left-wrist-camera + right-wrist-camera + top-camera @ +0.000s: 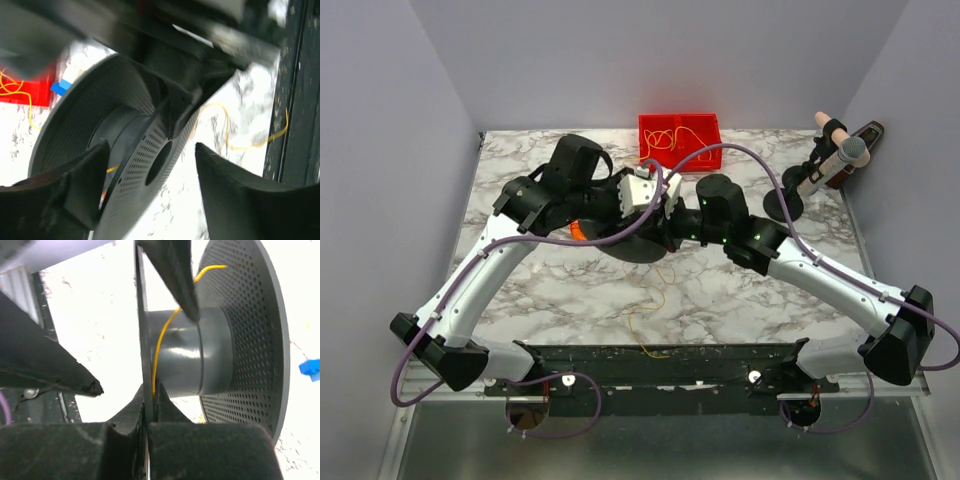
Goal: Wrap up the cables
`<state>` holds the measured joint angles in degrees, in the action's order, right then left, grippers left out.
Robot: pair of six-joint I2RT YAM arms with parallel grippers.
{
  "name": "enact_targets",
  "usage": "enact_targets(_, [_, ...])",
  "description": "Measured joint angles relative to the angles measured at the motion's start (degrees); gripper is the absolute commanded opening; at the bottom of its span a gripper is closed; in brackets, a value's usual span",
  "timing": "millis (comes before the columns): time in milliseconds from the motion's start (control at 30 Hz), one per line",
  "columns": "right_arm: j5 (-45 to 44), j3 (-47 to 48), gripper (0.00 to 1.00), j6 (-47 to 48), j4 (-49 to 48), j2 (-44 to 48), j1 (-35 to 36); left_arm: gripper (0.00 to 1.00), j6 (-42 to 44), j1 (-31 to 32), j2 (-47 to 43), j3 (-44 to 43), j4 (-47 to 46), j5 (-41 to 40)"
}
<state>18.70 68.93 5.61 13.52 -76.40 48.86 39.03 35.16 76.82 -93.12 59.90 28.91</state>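
1. Where the two robot arms meet over the middle of the marble tabletop (560,295), a dark grey spool (636,250) with perforated flanges sits between their tips.
2. The left jaws stand wide open. Their two dark fingers (80,185) straddle one perforated flange of the spool, and I cannot tell whether either finger touches it.
3. The right jaws are closed. Seen from the right wrist, the spool's thin flange runs down into a notch in a dark mass at the bottom, and a dark pointed tip rests against the spool's core. These jaws are clamped on the thin flange.
4. A yellow cable (156,350), as thin as thread, crosses the core just beside the thin flange. Its end stops at the inner face of the wider flange.
5. A trailing strand (642,325) of the same yellow wire loops loosely over the tabletop from beneath the spool towards the near edge.
6. A red bin (710,125) at the far edge holds a tangle of yellow wire. Well to its right stands a microphone-like object (842,152) on a black stand.
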Motion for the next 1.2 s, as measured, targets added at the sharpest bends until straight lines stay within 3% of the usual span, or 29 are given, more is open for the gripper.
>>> enact_targets(100, [-4.57, -2.82, 0.01, 0.33, -3.23, 0.0, 0.17, 0.99, -8.7, -0.66, 0.02, 0.33, -5.7, -1.07])
enact_targets(333, [-13.49, -7.23, 0.01, 3.65, -3.93, -0.44, 0.96, 0.99, -27.76, -3.98, 0.85, -1.01, -14.97, -3.89])
enact_targets(633, [-19.71, -8.76, 0.01, 5.33, -11.43, -0.98, 1.07, 0.99, -54.55, -8.37, 0.98, -0.79, -17.14, -22.71])
enact_targets(767, [-21.73, -7.91, 0.01, 5.92, -13.53, -4.04, 1.36, 0.99, -63.52, -8.24, 1.22, 1.77, -16.94, -24.2])
enact_targets(967, [-28.61, -4.55, 0.01, 6.14, -14.05, -9.64, 3.43, 0.99, -70.66, -8.13, 5.31, 2.84, -15.54, -24.83])
enact_targets(1200, [-34.47, -1.27, 0.01, 7.23, -16.81, -12.79, 4.83, 0.99, -73.29, -8.09, 8.81, 2.6, -13.92, -27.23])
